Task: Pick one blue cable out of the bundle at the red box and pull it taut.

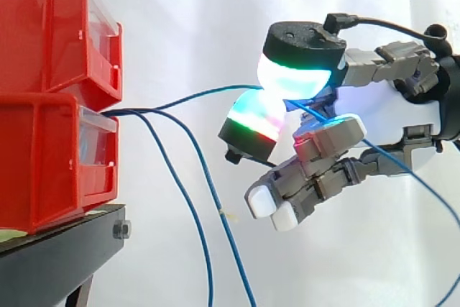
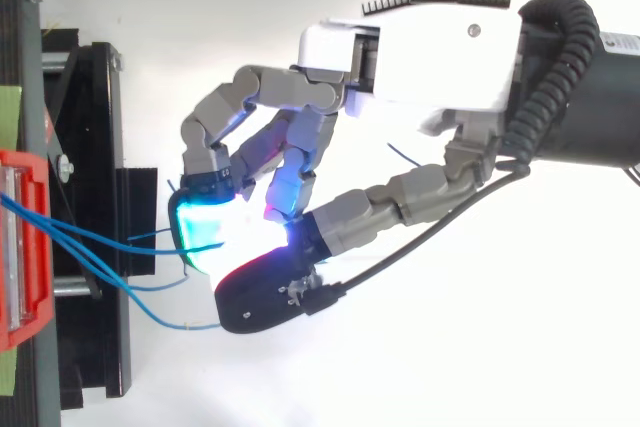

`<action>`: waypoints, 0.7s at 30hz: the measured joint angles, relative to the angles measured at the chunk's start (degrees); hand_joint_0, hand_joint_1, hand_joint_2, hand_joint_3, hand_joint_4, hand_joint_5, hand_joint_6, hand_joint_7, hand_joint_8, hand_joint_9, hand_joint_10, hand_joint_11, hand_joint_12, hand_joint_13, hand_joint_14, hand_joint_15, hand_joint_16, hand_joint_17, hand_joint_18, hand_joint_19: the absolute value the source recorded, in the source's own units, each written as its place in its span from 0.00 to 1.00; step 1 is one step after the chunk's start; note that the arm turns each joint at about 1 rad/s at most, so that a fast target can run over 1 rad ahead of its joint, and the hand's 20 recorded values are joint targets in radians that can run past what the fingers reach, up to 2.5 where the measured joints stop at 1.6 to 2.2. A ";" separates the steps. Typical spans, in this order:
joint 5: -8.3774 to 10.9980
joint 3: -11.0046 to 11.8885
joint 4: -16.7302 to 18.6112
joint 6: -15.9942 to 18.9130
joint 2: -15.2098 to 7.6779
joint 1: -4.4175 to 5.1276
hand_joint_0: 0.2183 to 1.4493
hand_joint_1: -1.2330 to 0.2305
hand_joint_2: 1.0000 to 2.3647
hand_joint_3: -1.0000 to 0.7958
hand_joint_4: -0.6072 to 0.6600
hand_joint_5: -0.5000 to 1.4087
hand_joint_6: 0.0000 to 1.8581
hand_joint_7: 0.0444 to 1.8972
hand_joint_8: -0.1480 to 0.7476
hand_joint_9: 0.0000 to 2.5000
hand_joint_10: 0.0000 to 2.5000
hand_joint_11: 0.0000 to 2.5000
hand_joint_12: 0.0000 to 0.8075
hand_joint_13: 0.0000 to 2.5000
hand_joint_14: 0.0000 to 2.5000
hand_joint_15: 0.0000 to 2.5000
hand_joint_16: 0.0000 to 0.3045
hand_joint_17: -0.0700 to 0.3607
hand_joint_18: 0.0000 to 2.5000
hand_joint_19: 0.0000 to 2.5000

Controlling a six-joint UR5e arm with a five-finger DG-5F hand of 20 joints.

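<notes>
Robot hand point(image 1: 402, 116) was clamped on one blue cable point(image 1: 208, 93), pinched between two glowing pads point(image 1: 298, 77). The other fingers were curled underneath, holding nothing.

The cable ran from the front of the lower red bin point(image 1: 43, 163), past the black stand's point(image 1: 57, 257) edge, up to the pinch. Its tail dropped away behind the palm. It had a shallow arc, so I'd call it not fully taut. Two loose cables point(image 1: 183, 192) hung from the same bin opening, apart from the hand.

For the pull, I'd:
- draw straight away from the bin, along the cable's own line
- keep the pinch firm, since a thin cable could slip between rounded pads
- stop once the arc flattens; more load could drag the bin towards the stand's edge
- watch that the loose cables don't come along

Writing: a small white label point(image 2: 618, 42) on the arm, too small to read. Nothing else was legible.
</notes>
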 measured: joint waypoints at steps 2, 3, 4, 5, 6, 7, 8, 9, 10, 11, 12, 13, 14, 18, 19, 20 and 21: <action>0.19 0.00 -0.10 0.00 0.00 0.07 0.32 0.25 0.02 0.51 0.54 0.21 0.48 0.57 0.54 0.56 0.00 0.60 0.46 0.31 0.01 0.20 0.17 0.44 0.26 0.15; 0.27 -0.01 -0.17 0.00 0.00 0.10 0.32 0.25 0.02 0.51 0.54 0.21 0.48 0.57 0.54 0.57 0.00 0.61 0.46 0.31 0.01 0.19 0.17 0.44 0.26 0.15; 0.36 -0.01 -0.30 0.00 0.00 0.12 0.32 0.25 0.02 0.51 0.54 0.21 0.48 0.57 0.55 0.57 0.00 0.61 0.46 0.31 0.01 0.19 0.17 0.44 0.26 0.15; 0.45 0.00 -0.54 0.00 0.00 0.16 0.32 0.25 0.02 0.51 0.54 0.21 0.48 0.57 0.54 0.57 0.00 0.61 0.46 0.31 0.01 0.20 0.17 0.44 0.26 0.15; 0.50 -0.01 -0.77 0.00 0.00 0.19 0.32 0.25 0.02 0.51 0.54 0.21 0.48 0.57 0.54 0.57 0.00 0.61 0.46 0.32 0.01 0.20 0.17 0.43 0.26 0.15; 0.53 -0.01 -1.02 0.00 0.00 0.22 0.32 0.26 0.02 0.50 0.55 0.21 0.48 0.57 0.54 0.57 0.00 0.61 0.46 0.31 0.01 0.20 0.17 0.43 0.26 0.15; 0.55 -0.01 -1.33 0.00 0.00 0.24 0.32 0.26 0.02 0.50 0.54 0.21 0.48 0.57 0.54 0.57 0.00 0.61 0.46 0.31 0.01 0.20 0.17 0.43 0.26 0.15; 0.56 -0.01 -1.52 0.00 0.00 0.25 0.32 0.26 0.02 0.51 0.54 0.21 0.48 0.57 0.55 0.57 0.00 0.61 0.46 0.31 0.01 0.20 0.17 0.43 0.26 0.15; 0.57 -0.02 -1.68 0.02 0.00 0.27 0.32 0.26 0.02 0.51 0.54 0.21 0.48 0.57 0.54 0.57 0.00 0.61 0.46 0.32 0.01 0.19 0.17 0.43 0.26 0.15; 0.57 -0.04 -1.81 0.04 0.00 0.30 0.32 0.26 0.02 0.50 0.54 0.21 0.48 0.57 0.55 0.57 0.00 0.61 0.46 0.32 0.01 0.19 0.17 0.43 0.26 0.15; 0.58 -0.06 -1.96 0.09 0.00 0.32 0.32 0.26 0.02 0.50 0.54 0.21 0.48 0.56 0.55 0.57 0.00 0.61 0.46 0.32 0.01 0.19 0.17 0.43 0.26 0.15; 0.58 -0.07 -2.06 0.13 0.00 0.32 0.32 0.26 0.02 0.50 0.54 0.21 0.48 0.56 0.54 0.57 0.00 0.61 0.46 0.32 0.01 0.20 0.17 0.43 0.26 0.15; 0.58 -0.07 -2.16 0.17 0.00 0.33 0.32 0.26 0.02 0.51 0.54 0.21 0.48 0.57 0.55 0.57 0.00 0.61 0.46 0.32 0.01 0.20 0.17 0.43 0.26 0.15; 0.50 -1.23 -2.38 0.37 -0.02 0.45 0.32 0.26 0.02 0.51 0.54 0.21 0.48 0.56 0.54 0.57 0.00 0.61 0.46 0.32 0.01 0.19 0.16 0.42 0.26 0.15; 0.47 -1.75 -2.28 0.46 -0.02 0.50 0.32 0.26 0.02 0.51 0.54 0.21 0.48 0.56 0.55 0.57 0.00 0.61 0.46 0.32 0.01 0.20 0.16 0.42 0.26 0.15; 0.45 -2.37 -2.04 0.58 -0.01 0.55 0.32 0.26 0.02 0.51 0.54 0.21 0.48 0.57 0.55 0.57 0.00 0.61 0.46 0.32 0.01 0.19 0.16 0.42 0.26 0.15; 0.44 -3.06 -1.68 0.73 -0.01 0.61 0.32 0.26 0.02 0.51 0.54 0.21 0.48 0.57 0.55 0.57 0.00 0.60 0.46 0.32 0.01 0.19 0.16 0.42 0.25 0.15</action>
